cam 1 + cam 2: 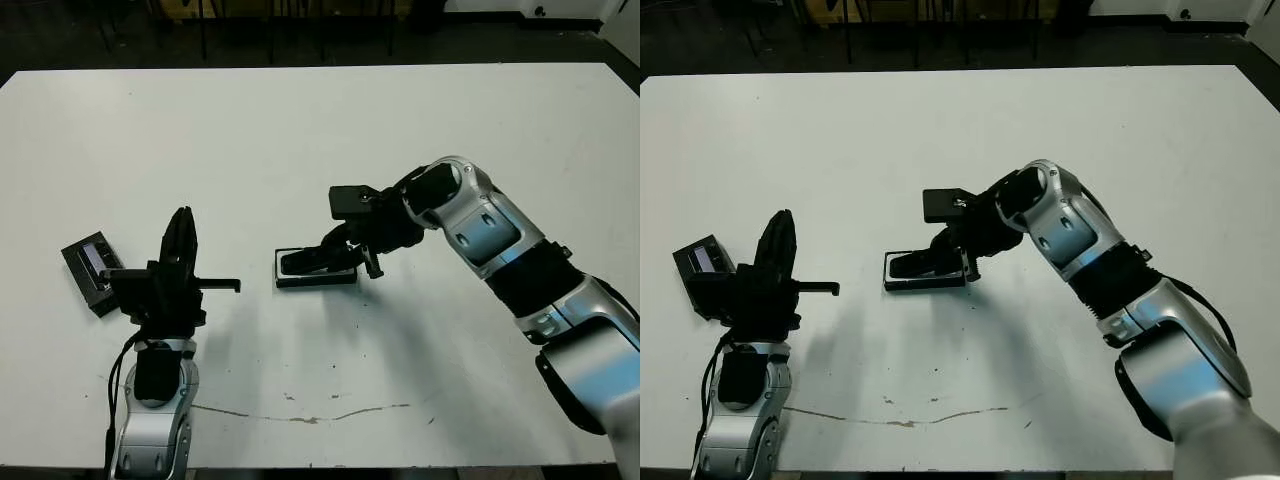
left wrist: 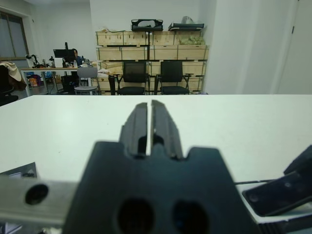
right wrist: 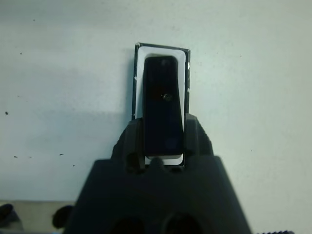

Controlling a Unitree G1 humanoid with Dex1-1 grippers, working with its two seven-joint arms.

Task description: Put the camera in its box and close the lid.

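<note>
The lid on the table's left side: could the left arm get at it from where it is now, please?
Probably yes: the lid lies uncovered beside the left end effector, with nothing on the table between them.

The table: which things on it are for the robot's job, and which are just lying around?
For the job:
- camera, held in the right hand over the box
- box
- lid, lying beside the left hand

Just lying around:
- nothing else on the table

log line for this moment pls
right end effector: holds slim black camera bar over white-lined box | left end effector: shut, idle | black lid panel: on table, far left | box: open
</note>
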